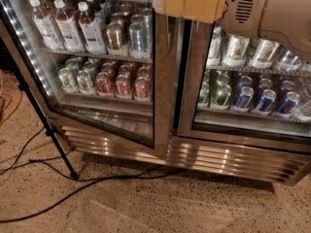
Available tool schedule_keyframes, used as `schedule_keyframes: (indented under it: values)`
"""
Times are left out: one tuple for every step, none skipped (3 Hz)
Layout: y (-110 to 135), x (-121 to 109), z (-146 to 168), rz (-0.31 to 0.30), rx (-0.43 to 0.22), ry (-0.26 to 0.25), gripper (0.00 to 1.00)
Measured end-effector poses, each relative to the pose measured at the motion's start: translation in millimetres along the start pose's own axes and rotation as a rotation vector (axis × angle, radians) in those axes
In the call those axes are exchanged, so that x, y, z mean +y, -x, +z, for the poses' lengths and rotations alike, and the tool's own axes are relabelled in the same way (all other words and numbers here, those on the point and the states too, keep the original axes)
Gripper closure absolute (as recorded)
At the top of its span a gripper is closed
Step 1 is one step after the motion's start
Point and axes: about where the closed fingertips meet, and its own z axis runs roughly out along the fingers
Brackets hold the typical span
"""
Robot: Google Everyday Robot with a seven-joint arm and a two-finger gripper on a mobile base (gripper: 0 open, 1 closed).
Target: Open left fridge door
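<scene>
Tan, blocky gripper [187, 5] hangs up top by the inner edge of the left fridge door [97, 67]; open or closed, I can't tell. Glass pane in brushed steel, the door looks slightly ajar.

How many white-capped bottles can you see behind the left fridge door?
3, at the left end of the shelf: leftmost bottle, middle bottle, right bottle beside the cans. Others may be hidden behind. The gripper is at top, before the frame of the left fridge door.
</scene>
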Motion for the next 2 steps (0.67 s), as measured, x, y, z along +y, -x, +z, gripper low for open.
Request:
schedule_keyframes:
  values:
    - [-10.8, -23.1, -55.8, -0.052, 0.082, -0.164, 0.00]
    - [-2.8, -20.8, -136.5, -0.113, 0.178, -0.396, 0.00]
